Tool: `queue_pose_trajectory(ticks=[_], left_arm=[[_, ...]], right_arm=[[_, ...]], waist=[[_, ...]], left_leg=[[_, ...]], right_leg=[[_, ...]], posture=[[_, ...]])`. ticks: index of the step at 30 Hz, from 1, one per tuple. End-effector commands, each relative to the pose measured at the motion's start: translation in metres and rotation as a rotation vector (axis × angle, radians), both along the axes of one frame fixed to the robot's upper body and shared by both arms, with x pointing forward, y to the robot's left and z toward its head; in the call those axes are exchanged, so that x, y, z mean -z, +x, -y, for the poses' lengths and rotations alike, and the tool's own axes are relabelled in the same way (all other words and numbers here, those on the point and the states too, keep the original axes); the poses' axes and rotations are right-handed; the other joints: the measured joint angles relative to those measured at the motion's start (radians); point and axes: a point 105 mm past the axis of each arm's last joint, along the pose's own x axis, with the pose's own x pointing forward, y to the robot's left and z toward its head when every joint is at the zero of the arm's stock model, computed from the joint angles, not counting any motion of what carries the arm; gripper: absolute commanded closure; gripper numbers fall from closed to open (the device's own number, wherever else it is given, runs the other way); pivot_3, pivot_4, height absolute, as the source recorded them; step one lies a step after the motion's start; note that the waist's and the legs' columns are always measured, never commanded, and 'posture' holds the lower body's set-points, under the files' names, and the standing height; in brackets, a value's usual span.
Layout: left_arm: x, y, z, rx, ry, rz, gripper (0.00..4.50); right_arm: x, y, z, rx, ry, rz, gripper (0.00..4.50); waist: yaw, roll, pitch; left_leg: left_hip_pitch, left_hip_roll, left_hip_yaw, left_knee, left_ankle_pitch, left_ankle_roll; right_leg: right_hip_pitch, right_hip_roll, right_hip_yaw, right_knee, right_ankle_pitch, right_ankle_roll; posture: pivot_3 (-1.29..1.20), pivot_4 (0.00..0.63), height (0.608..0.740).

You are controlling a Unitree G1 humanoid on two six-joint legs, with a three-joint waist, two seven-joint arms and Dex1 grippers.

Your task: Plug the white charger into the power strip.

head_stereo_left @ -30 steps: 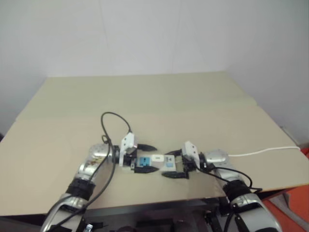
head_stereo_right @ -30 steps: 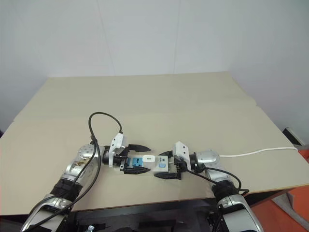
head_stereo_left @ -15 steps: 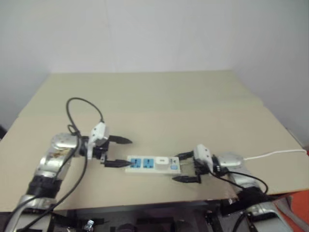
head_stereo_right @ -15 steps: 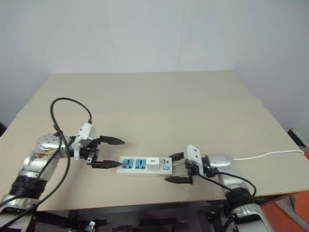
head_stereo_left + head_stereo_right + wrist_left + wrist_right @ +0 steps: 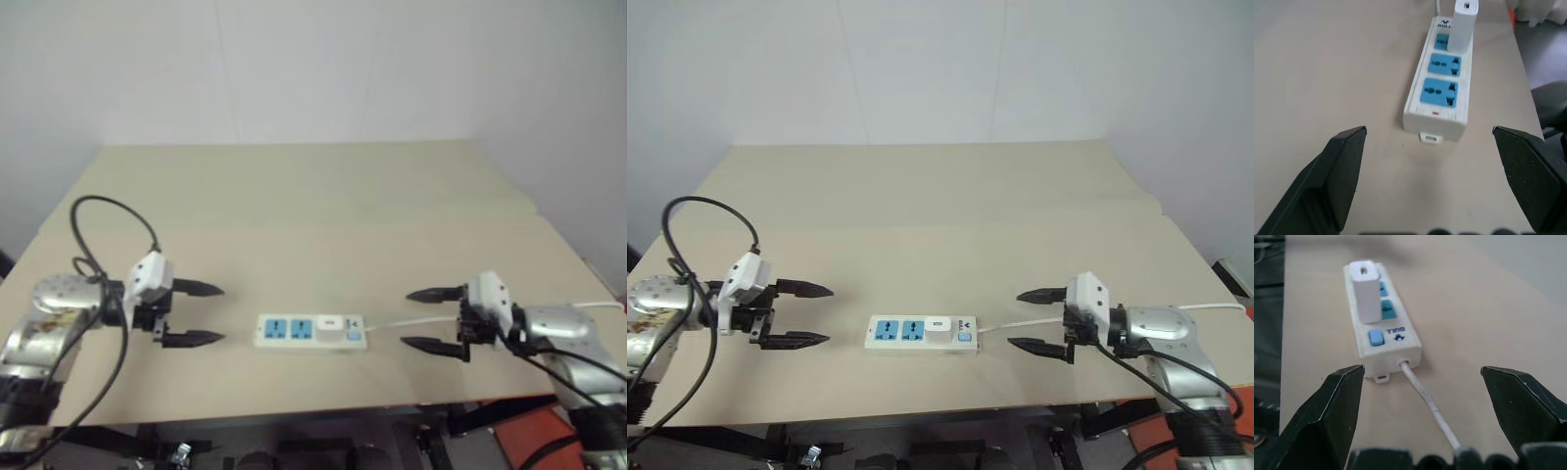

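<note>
Charger (image 5: 939,326) stood upright, seated in strip (image 5: 921,333) socket nearest the switch end, on desk (image 5: 921,215) between both tools; task looked done. Left tool (image 5: 801,314) and right tool (image 5: 1034,320) both wide open, empty, well apart from strip

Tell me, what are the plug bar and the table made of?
The power strip looks like smooth white plastic, slightly shiny, with blue socket faces. The table looks like matte beige board, maybe cardboard or laminate; a seam crosses it, but I can't tell for sure.
</note>
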Motion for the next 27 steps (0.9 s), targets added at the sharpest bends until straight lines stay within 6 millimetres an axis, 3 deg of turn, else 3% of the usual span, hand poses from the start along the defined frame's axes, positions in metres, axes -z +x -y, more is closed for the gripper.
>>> queue_pose_trajectory(ticks=[1,8,27], left_arm=[[-0.019,-0.008,-0.004,-0.012,-0.002,0.05,0.0],[-0.017,-0.018,-0.001,-0.007,-0.006,0.036,0.0],[-0.021,-0.012,0.005,-0.017,-0.019,0.03,0.0]], right_arm=[[-0.022,-0.004,0.009,0.047,0.0,0.05,0.04],[-0.024,-0.007,0.009,0.053,0.008,0.036,0.04],[-0.022,-0.001,0.001,0.044,-0.002,0.051,0.04]], waist=[[0.0,0.0,0.0],[0.0,0.0,0.0],[0.0,0.0,0.0]], left_leg=[[0.0,0.0,0.0,0.0,0.0,0.0],[0.0,0.0,0.001,0.0,0.0,0.0],[0.0,0.0,0.002,0.0,0.0,0.0]], right_leg=[[0.0,0.0,0.0,0.0,0.0,0.0],[0.0,0.0,0.0,-0.001,0.0,0.0],[0.0,0.0,0.0,-0.001,0.0,0.0]], posture=[[0.0,0.15,0.74],[0.0,0.15,0.74],[0.0,0.15,0.74]])
